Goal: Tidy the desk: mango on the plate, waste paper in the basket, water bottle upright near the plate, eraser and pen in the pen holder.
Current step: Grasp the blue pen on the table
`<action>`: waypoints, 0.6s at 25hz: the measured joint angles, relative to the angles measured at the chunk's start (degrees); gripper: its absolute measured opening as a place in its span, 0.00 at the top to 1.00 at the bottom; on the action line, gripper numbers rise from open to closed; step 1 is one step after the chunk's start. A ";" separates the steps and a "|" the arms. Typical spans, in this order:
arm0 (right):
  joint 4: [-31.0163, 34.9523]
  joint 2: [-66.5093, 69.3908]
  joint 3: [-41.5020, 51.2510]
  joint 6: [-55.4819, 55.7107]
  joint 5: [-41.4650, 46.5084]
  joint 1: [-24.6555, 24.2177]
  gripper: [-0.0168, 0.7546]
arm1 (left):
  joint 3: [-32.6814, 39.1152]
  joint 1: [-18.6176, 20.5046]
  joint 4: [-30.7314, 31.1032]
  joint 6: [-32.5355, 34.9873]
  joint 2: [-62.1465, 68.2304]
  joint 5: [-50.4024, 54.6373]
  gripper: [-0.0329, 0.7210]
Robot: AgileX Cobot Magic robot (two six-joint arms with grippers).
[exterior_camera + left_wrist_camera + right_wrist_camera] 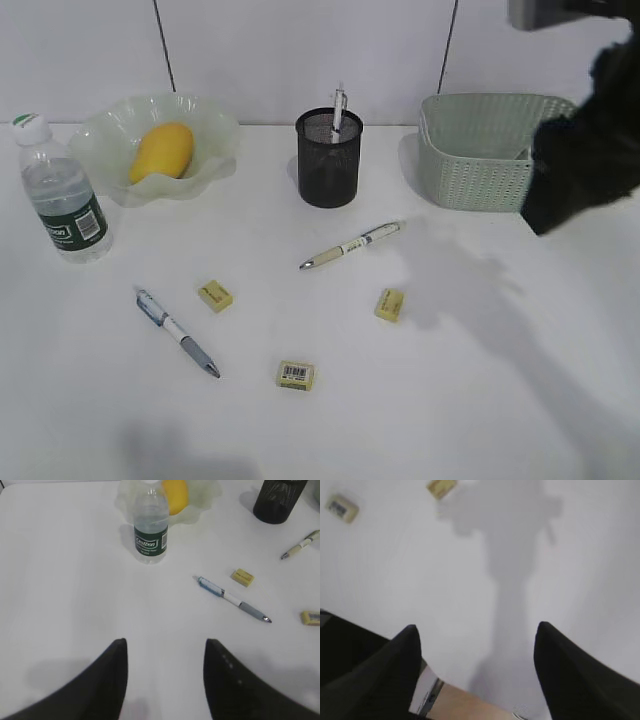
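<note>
Pen (351,245) on the desk (480,380), slim and likely slippery; we would pinch mid-barrel. Both end effectors (165,680) (477,670) gape, empty.

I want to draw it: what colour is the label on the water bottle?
Dark green with white lettering; the water bottle's label shows best in the left wrist view.

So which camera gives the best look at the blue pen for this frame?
The left wrist view: the blue pen lies whole and sharp on the desk, tip and grip plain. The exterior view also shows it complete but smaller, near an eraser. The right wrist view does not show it.
</note>
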 joint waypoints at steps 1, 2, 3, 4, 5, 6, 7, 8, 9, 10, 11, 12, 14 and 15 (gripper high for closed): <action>0.00 -1.60 1.72 0.00 -0.04 0.00 0.26 | -0.56 0.00 -0.34 0.00 0.99 -0.53 0.45; 0.00 -2.94 3.45 0.00 -0.04 0.00 0.26 | -1.36 0.00 -0.95 0.00 2.38 -1.16 0.45; 0.00 -4.56 5.08 0.00 -0.10 0.00 0.26 | -2.20 0.00 -1.72 0.00 3.88 -1.79 0.44; 0.00 -6.21 6.40 0.00 -0.10 0.00 0.26 | -2.92 0.00 -2.46 0.00 5.20 -2.36 0.44; 0.00 -7.84 7.93 0.00 -0.10 0.00 0.26 | -3.72 0.00 -3.18 0.00 6.86 -2.95 0.44; 0.00 -9.18 9.33 0.00 -0.10 0.00 0.26 | -4.37 0.00 -4.19 0.00 8.66 -3.46 0.44; 0.00 -10.85 10.40 0.00 -0.15 0.00 0.26 | -4.92 0.00 -5.31 0.00 10.47 -3.82 0.44; 0.00 -12.56 11.63 0.00 -0.28 0.00 0.26 | -5.27 0.00 -6.69 0.00 11.97 -4.27 0.44; 0.00 -14.08 12.83 0.00 -0.50 0.00 0.26 | -5.56 0.00 -7.95 0.00 13.78 -4.80 0.44; 0.00 -16.00 14.00 -0.07 -0.65 0.00 0.26 | -5.85 0.00 -9.70 0.00 15.56 -5.29 0.44; 0.00 -17.97 14.98 -0.07 -0.89 0.00 0.26 | -6.03 0.00 -11.64 0.00 17.22 -5.91 0.44; 0.00 -19.68 16.17 -0.07 -1.21 0.00 0.26 | -6.03 0.00 -13.24 0.00 18.58 -6.76 0.44; 0.00 -23.95 18.48 -0.07 -1.88 0.00 0.26 | -6.03 0.00 -16.55 0.00 21.73 -7.81 0.44; 0.00 -26.14 19.80 -0.07 -2.07 0.00 0.26 | -6.03 0.00 -17.73 0.00 23.02 -8.40 0.44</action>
